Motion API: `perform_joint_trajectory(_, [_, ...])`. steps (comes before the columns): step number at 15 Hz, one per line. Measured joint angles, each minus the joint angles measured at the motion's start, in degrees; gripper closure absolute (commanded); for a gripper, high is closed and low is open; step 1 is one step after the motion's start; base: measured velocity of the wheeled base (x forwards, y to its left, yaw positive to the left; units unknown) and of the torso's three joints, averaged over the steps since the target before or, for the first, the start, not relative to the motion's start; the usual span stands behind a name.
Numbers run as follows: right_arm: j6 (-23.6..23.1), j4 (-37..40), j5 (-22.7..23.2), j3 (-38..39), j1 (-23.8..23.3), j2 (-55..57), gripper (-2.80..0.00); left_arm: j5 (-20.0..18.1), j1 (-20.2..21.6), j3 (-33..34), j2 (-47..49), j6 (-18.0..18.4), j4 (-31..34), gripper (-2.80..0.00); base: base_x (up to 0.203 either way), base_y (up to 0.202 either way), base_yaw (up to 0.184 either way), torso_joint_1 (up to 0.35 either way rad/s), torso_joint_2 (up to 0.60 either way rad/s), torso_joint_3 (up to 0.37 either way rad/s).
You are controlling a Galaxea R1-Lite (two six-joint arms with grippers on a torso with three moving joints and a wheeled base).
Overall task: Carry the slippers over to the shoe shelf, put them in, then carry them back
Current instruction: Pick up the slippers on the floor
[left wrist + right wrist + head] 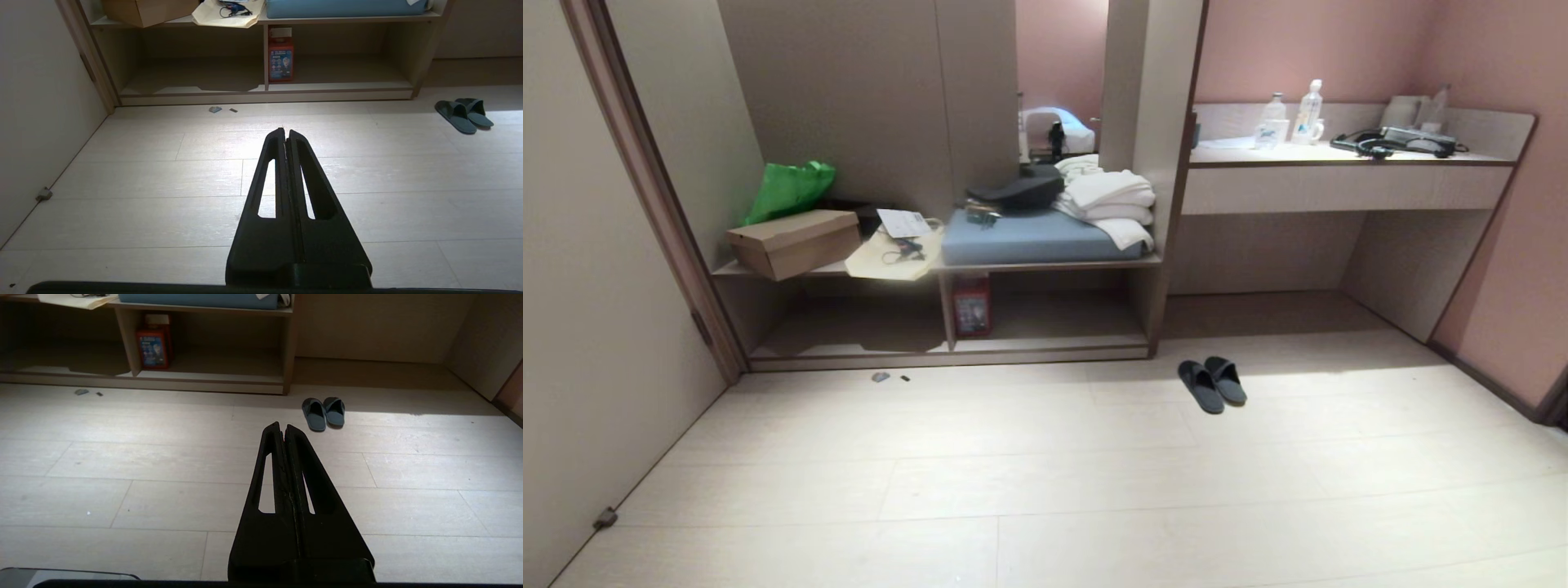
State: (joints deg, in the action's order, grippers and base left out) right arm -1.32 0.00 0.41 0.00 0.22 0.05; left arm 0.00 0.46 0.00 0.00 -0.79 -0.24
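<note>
The dark grey slippers [1213,384] lie side by side on the pale floor, just to the right of the shoe shelf's right end and in front of the desk's recess. The shoe shelf [1045,356] is the low taupe two-compartment unit against the far wall. Neither arm shows in the head view. My left gripper [286,131] hangs shut and empty over bare floor, with the slippers [463,116] far off to one side and the shoe shelf [265,98] ahead. My right gripper [282,425] is shut and empty too, the slippers [322,412] a short way beyond its tips.
A red box [972,304] stands inside the shelf beside the divider. On top of the shelf lie a cardboard box [796,241], a green bag [788,189], a blue cushion [1029,237] and folded towels [1111,200]. The desk [1347,188] with bottles is at the right. Small scraps [880,376] lie on the floor.
</note>
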Motion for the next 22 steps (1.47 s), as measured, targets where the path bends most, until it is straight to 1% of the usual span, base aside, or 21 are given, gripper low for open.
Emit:
perform_joint_trajectory(8, [0.11,0.00,-0.01,0.00,0.02,0.00,0.00,0.00,0.02,0.00,0.00,-0.32,0.00,0.00,0.012,0.000,0.000,0.000,0.00,0.000])
perform_joint_trajectory(22, [0.05,0.00,-0.11,0.00,0.02,0.00,0.00,0.00,0.00,0.00,0.00,-0.24,0.02,0.00,0.194,0.000,-0.001,0.002,0.00,0.001])
